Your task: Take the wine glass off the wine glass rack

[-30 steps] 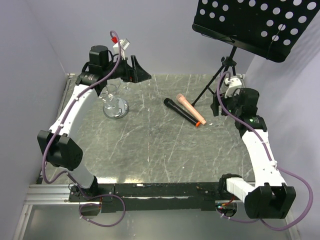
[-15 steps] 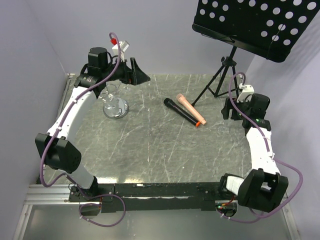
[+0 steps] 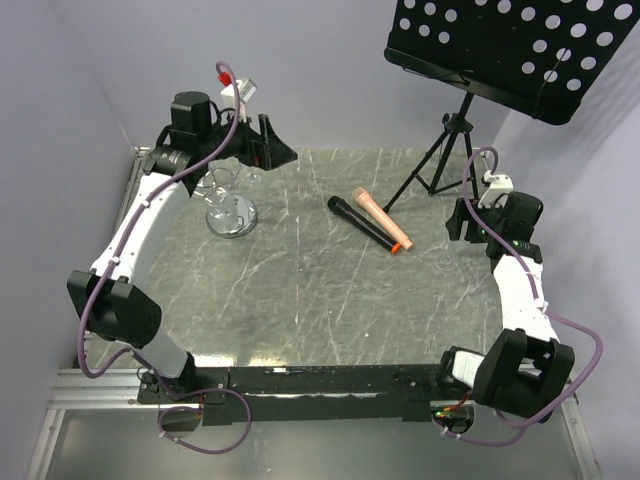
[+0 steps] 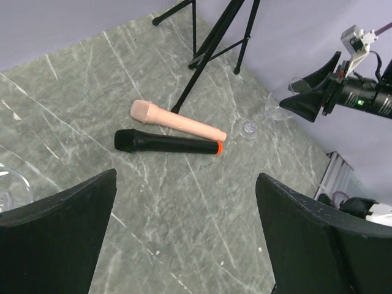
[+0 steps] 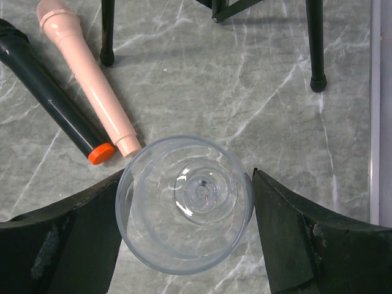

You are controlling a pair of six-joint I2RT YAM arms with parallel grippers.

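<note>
Wine glass (image 5: 187, 205) upright at right side of surface (image 3: 300, 290), well apart from wine glass rack (image 3: 231, 214), bowl pinched in right gripper (image 5: 187, 184), left gripper (image 4: 184, 180) wide open, empty, above rack.

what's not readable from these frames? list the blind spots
Grip: in the right wrist view the right claw flanks the wine glass bowl, but the clear glass hides whether they touch.
Top loops of the wine glass rack: in the top view, thin wire partly under the left arm; what hangs there is unclear.
A clear curved rim: left wrist view, cut by the left edge.
The music stand: top view, cropped by the top edge.
</note>
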